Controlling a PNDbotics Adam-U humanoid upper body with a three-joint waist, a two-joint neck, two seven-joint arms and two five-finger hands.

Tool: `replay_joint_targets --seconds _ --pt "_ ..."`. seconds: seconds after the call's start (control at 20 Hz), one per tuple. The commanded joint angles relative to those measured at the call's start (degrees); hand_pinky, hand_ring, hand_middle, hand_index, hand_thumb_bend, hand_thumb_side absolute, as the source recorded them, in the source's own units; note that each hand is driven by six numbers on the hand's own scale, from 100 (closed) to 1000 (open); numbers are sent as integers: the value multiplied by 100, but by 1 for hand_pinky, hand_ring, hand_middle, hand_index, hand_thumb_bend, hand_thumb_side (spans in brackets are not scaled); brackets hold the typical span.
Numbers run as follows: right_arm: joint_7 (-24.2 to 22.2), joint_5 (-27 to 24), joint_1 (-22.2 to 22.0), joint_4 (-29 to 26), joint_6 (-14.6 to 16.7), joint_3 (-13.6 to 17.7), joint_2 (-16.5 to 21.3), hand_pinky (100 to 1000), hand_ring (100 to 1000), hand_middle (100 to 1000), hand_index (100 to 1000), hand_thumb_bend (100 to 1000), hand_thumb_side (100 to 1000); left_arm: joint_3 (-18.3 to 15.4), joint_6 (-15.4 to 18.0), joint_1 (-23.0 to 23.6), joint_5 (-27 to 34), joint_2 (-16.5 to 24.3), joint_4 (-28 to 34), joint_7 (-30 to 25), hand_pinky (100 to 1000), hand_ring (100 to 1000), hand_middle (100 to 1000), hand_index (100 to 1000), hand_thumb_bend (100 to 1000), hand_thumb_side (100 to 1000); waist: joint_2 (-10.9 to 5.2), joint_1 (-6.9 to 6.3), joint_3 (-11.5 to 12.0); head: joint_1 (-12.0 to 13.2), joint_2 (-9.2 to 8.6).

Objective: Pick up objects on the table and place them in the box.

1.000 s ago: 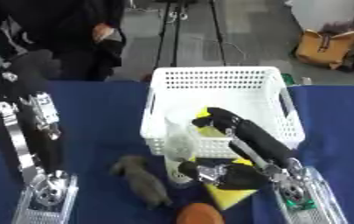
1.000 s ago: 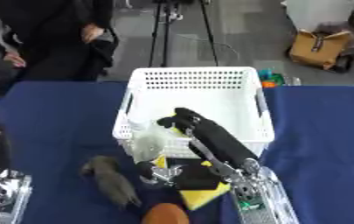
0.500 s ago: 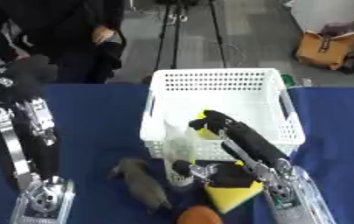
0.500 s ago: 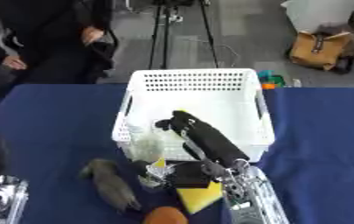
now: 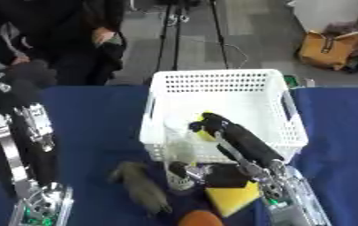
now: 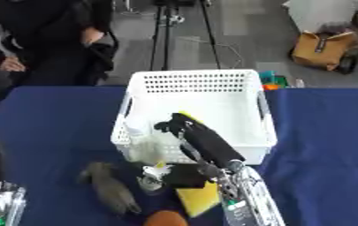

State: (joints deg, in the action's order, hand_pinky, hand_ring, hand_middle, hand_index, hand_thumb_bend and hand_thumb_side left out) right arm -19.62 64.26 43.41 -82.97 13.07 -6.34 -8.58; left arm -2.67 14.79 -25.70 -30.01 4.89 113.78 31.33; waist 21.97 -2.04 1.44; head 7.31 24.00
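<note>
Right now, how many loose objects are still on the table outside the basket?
4 that I can see, all in front of the white basket: a grey-brown soft item, a yellow sponge, an orange object at the bottom edge, and a small dark-and-white item. The right arm may hide more.

The basket [image 5: 216,79] sits in the middle of the table [image 5: 97,110]. In front of it, from left to right, lie a glove [image 5: 141,187], a small bottle [image 5: 178,175] and a sponge [image 5: 232,197], with a ball [image 5: 200,218] nearest the front edge
</note>
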Motion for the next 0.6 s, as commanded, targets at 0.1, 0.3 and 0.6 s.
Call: replay_joint_targets --seconds 0.1,0.3,0.6 --pt "52 52 159 24 -1 35 -110 907 1000 761 894 686 926 22 11 -87 30 -2 81 -41 611 620 618 709 100 818 -95 -14 28 -33 -95" --pt "109 67 203 95 -26 40 -134 904 1000 752 887 684 919 30 17 -92 40 -11 81 -55 611 620 619 709 100 818 -90 -16 52 -45 -102" --pt "241 100 237 177 -68 53 -152 897 999 718 864 670 909 37 23 -106 53 -22 81 -70 611 620 619 710 100 817 -78 -13 92 -71 -111"
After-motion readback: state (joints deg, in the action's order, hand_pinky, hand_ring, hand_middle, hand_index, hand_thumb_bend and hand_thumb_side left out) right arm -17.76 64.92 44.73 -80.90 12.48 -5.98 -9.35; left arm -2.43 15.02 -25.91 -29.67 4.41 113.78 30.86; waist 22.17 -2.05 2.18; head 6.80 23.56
